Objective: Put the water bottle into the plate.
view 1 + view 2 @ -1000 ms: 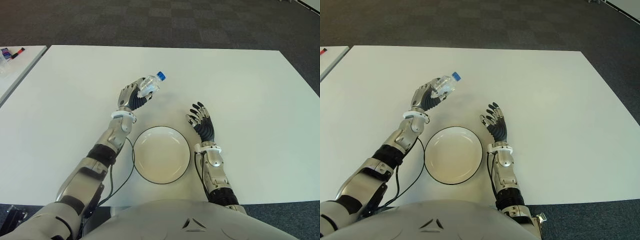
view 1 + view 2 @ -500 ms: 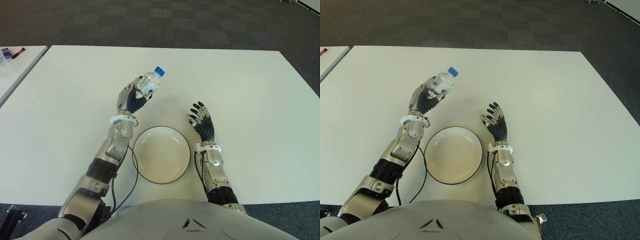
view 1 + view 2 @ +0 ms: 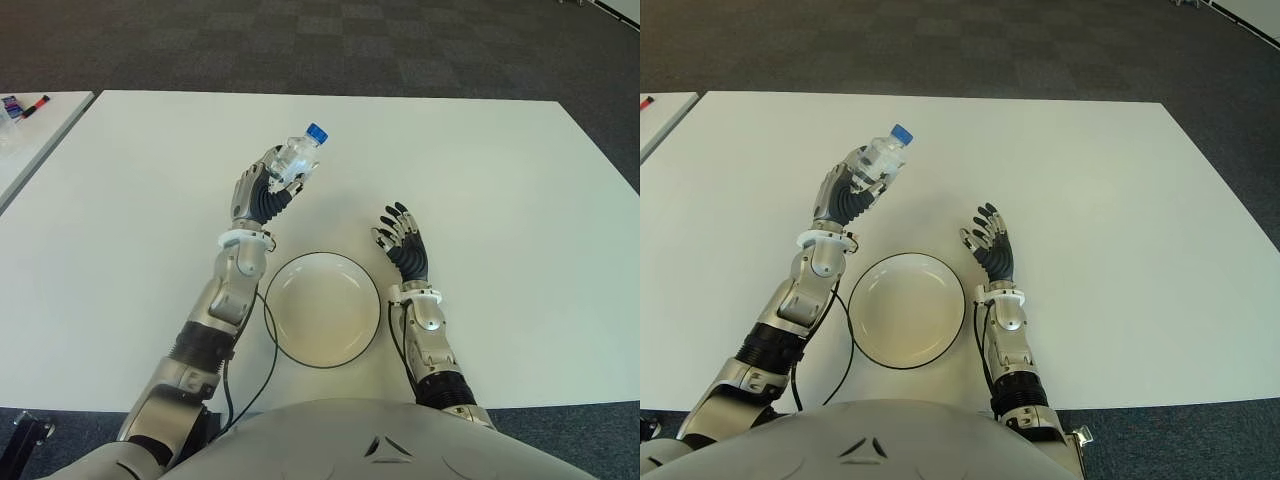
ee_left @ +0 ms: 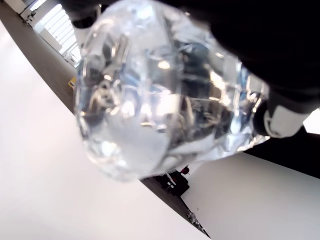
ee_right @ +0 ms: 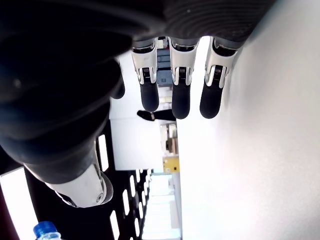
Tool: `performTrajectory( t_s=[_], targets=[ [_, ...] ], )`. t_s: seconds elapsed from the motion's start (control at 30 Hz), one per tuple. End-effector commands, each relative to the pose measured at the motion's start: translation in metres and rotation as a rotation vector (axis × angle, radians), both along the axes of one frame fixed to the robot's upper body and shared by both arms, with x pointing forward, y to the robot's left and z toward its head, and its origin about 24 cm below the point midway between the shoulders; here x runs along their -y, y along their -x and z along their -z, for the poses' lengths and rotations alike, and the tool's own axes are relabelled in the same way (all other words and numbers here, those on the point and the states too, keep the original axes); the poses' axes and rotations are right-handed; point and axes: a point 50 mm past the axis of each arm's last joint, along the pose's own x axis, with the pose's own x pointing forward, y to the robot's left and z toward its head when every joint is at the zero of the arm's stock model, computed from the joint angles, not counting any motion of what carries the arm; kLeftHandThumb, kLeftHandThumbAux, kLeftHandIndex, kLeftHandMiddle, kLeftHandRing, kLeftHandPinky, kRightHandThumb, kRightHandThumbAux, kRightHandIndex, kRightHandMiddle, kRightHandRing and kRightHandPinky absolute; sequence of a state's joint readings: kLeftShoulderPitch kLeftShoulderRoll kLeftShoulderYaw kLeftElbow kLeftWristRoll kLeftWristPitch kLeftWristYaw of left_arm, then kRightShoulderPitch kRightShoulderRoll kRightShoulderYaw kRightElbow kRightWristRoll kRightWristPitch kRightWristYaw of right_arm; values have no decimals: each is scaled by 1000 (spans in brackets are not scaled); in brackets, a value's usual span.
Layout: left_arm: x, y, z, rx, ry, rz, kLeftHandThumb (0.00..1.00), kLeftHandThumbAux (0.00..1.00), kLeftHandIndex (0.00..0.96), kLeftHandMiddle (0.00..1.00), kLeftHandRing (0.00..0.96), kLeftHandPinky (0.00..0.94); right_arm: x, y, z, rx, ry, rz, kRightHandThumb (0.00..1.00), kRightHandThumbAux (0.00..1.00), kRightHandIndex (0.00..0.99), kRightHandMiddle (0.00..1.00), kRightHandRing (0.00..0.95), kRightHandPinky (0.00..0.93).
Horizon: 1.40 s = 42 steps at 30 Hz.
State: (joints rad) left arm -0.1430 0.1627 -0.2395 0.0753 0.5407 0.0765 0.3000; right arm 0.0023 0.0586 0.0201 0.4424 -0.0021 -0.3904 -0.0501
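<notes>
My left hand (image 3: 262, 192) holds a clear water bottle (image 3: 297, 158) with a blue cap (image 3: 316, 132), raised above the white table (image 3: 500, 180) behind the plate. The bottle tilts up and to the right. In the left wrist view the bottle (image 4: 160, 95) fills the picture, wrapped by dark fingers. The white plate (image 3: 322, 308) with a dark rim lies on the table near the front edge, with nothing in it. My right hand (image 3: 403, 243) shows just right of the plate, fingers spread and holding nothing.
A thin black cable (image 3: 243, 375) curves along the plate's left side toward my body. A second table (image 3: 30, 130) at the far left carries markers (image 3: 28, 103). Dark carpet (image 3: 330, 40) lies beyond the table.
My left hand has lifted the bottle higher and tipped it more upright, the cap moving slightly left and up. The right hand has stayed put.
</notes>
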Motion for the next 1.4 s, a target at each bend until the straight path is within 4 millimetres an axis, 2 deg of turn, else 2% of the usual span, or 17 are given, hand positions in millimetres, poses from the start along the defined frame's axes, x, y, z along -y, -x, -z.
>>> performTrajectory(
  t_s=[0.03,1.07,1.4],
  targets=[
    [-1,3,-5,18,6,-12,856,666,403,536,861,840,-2,7,12,-79,-19,6,516,779,87,152,172,235],
    [-1,40,-12,0,112,21,855,665,402,537,861,856,-4,7,13,-84,-1,-4,485,781,84,146,170,235],
    [3,54,-4,-1,156,53,856,665,404,540,861,849,-5,7,13,-80,-4,-5,488,785,85,152,174,240]
  ],
)
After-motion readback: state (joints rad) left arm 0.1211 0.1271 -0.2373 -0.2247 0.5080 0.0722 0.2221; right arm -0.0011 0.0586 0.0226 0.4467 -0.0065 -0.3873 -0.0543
